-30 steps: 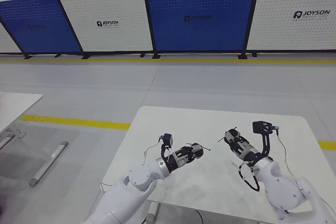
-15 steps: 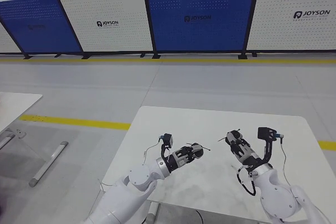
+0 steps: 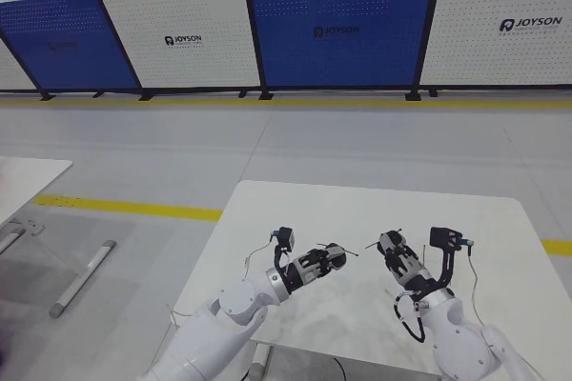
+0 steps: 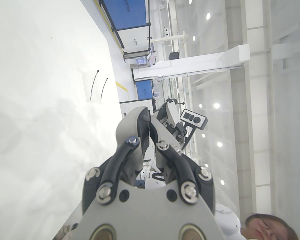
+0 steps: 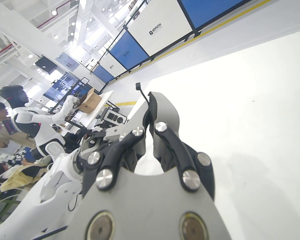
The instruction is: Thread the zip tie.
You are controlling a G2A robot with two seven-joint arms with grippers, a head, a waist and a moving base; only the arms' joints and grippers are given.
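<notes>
**Item:** zip tie (image 5: 141, 90), black. I hold it pinched in the right gripper (image 5: 149, 106), fingers pressed together on the strap. Its head pokes out past the tips, above the white table (image 3: 296, 205).

**Item:** left gripper (image 4: 145, 123), fingers pressed together on a thin black strip (image 3: 347, 252) that juts toward the right gripper. I cannot tell whether the strip is a head end or a tail end.

**Item:** two spare ties (image 4: 93, 84), lying side by side on the table, well apart from both grippers.

**Status:** the two held ends face each other with a gap between them. No tail sits in a head, so I judge threading not yet done. Lining up a tail with a head and pushing it through are left.
</notes>
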